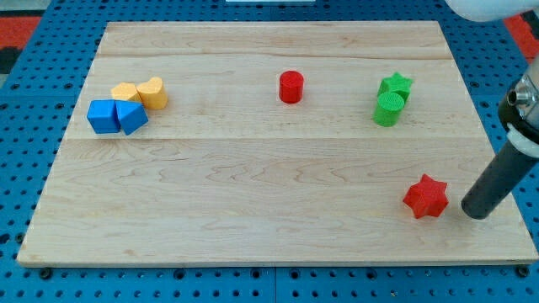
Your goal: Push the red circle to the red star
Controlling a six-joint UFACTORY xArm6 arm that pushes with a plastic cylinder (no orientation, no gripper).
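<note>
You have no gripper here, only my tip (474,210), resting just right of the red star (425,197). The red circle (290,87) sits well apart, up-left of the star, so the whole push remains.

Bright, even overhead light w/ soft short shadows, sharp focus, no glare on board (253,185).

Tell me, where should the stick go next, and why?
Probably my tip should swing up and around to the upper-left side of the red circle. Right now it sits just right of the red star, far from the circle. From behind the circle, a push toward the view's lower right would send it to the star.
</note>
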